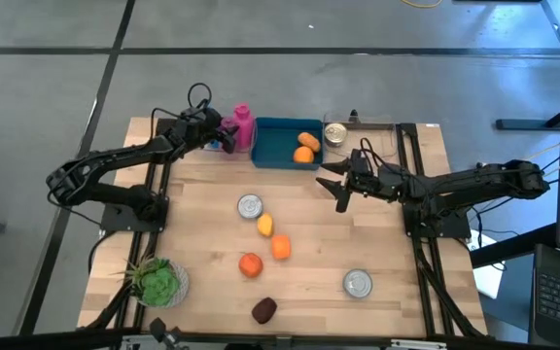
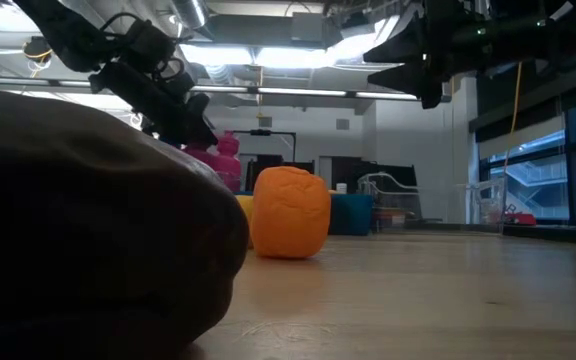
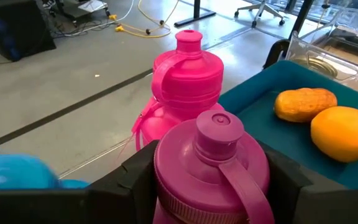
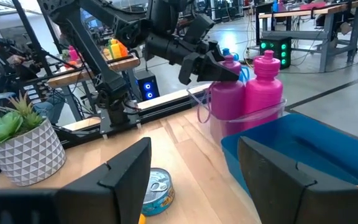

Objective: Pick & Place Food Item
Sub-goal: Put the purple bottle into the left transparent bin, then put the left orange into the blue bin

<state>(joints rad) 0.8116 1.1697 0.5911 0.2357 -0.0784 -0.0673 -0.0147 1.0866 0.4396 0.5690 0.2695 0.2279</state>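
Two orange food items [image 1: 305, 148] lie in the blue bin [image 1: 270, 129] at the table's [image 1: 377, 233] far edge. My left end effector [image 3: 210, 180] grips a pink bottle [image 3: 211, 169] just beside it; my right end effector [image 1: 338, 185] hovers open nearby.

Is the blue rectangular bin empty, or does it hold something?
It is not empty. The blue rectangular bin holds two orange food pieces: a round one and a longer, paler one beside it, touching.
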